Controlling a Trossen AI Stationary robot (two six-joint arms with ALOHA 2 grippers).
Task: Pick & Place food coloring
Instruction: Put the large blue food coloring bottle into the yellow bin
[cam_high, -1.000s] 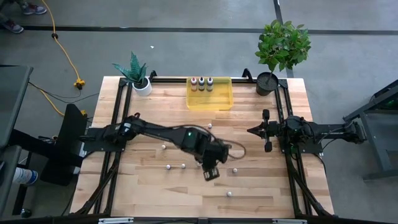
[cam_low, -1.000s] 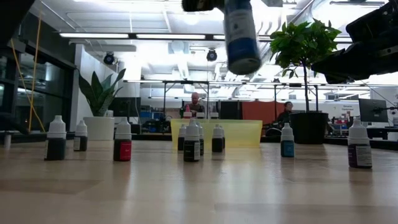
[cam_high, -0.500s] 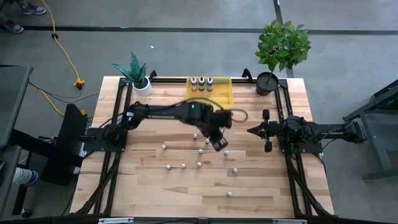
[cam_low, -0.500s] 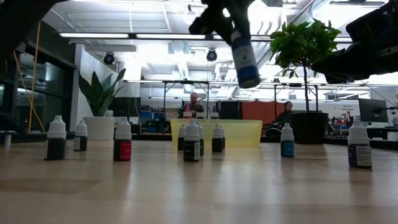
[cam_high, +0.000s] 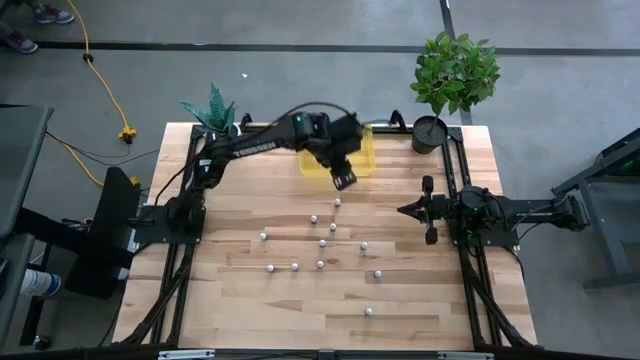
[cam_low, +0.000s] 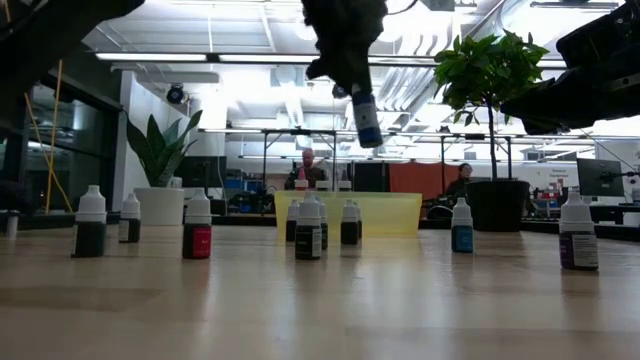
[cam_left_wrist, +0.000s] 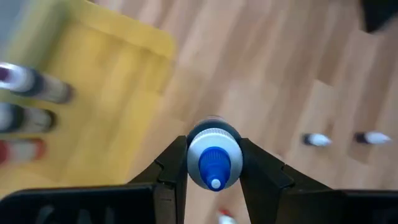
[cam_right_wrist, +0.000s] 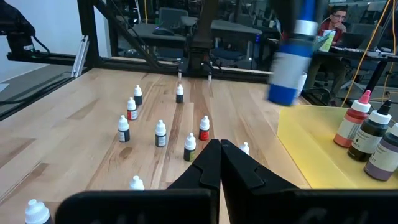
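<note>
My left gripper (cam_high: 343, 178) hangs above the near right corner of the translucent yellow tray (cam_high: 312, 166), shut on a food coloring bottle (cam_low: 366, 115) with a blue tip. Three larger bottles (cam_right_wrist: 372, 134) stand in the tray's far part. Several small whitish-capped bottles (cam_high: 322, 243) stand upright on their bases on the wooden table, scattered across its middle. My right gripper (cam_high: 428, 210) waits shut at the table's right side, touching nothing. My left gripper pinches the bottle between its two fingers at the white collar (cam_left_wrist: 213, 144) just below the blue tip, one finger (cam_left_wrist: 173, 168) on each side. The fingers come from above, pointing down. The bottle is lifted clear and hangs slightly tilted, its body (cam_low: 368, 120) below the fingertips.
A small potted plant (cam_high: 222, 125) stands at the far left corner and a large one (cam_high: 455, 72) at the far right. Black frame rails run along the table's left and right sides. People sit at desks in the room behind.
My left gripper has carried the bottle from above the table's middle toward the far edge, to the tray's near right corner, turning as it went. It stayed shut on the bottle, which stayed clear of the table. The bottles on the table kept their places.
</note>
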